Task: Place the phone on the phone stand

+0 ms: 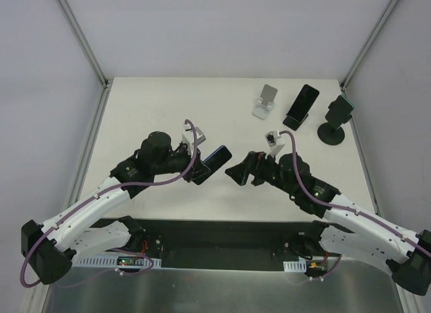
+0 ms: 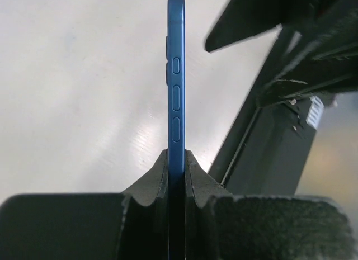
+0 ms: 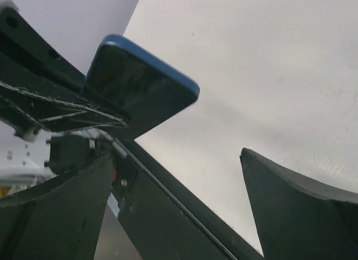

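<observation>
Left gripper [image 2: 176,162] clamped on one end of the blue phone [image 2: 176,75], holding it edge-on between the two arms, apparently lifted off the table [image 1: 168,104]. The right gripper [image 1: 237,171] stands with jaws wide apart just beside it, gripping nothing. A handover to the right gripper looks like the step in hand (the white stand [image 1: 266,101] at the far side bears no phone). The next move calls for closing the right gripper on the phone and opening the left.

You get bright, even overhead light, faint shadows, glare on the worktop [image 2: 142,142] and blurry wrist-view foregrounds.
</observation>
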`<state>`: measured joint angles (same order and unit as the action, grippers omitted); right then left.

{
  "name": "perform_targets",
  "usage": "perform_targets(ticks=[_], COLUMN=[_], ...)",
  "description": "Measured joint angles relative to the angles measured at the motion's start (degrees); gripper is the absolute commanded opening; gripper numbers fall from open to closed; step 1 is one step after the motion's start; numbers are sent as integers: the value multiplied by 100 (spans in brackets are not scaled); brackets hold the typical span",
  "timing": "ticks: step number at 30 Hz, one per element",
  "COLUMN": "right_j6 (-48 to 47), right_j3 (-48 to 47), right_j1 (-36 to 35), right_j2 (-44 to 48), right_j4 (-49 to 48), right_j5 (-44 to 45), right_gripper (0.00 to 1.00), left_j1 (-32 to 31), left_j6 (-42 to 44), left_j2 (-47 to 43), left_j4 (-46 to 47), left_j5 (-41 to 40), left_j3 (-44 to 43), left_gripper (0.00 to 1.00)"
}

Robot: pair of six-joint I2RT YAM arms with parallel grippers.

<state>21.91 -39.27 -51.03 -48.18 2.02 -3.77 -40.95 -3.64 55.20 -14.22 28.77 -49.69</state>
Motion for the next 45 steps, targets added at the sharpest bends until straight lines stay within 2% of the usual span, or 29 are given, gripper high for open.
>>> perform_targets(ticks=[3, 8, 11, 13, 15, 18, 27, 37, 45], right_j6=[737, 1360, 1558, 1609, 1663, 1711, 1687, 2118, 2444], right_j3=[422, 177, -317, -424, -417, -417, -1204, -2111, -2225], right_j1=[-295, -595, -590, -555, -463, -195, -208, -367, -442], right_j2=[85, -118, -422, -476, -476, -566, -1360, -2282, -2538], right_j4=[-538, -890, -658, -647, -619, -516, 4, 815, 1272], right_j5=[800, 1513, 1801, 1849, 1823, 1674, 1346, 1683, 1947], right_gripper=[96, 99, 92, 93, 100, 96, 96, 97, 97], left_j1=[2, 4, 2, 2, 2, 2, 2, 7, 0], left_j6=[-778, -1694, -1998, -2151, -2343, -2553, -2640, -2559, -2514], left_j2=[-223, -306, -205, -197, -227, -273, -216, -181, -208], left_j4=[1043, 2216, 2647, 3042, 3497, 3917, 4157, 4017, 3901], left_j5=[-691, -1241, -1257, -1233, -1200, -1126, -1088, -1128, -1132], left_j3=[772, 1644, 1687, 1742, 1882, 2116, 2243, 2243, 2243], left_gripper=[0, 0, 0, 0, 0, 0, 0, 0, 0])
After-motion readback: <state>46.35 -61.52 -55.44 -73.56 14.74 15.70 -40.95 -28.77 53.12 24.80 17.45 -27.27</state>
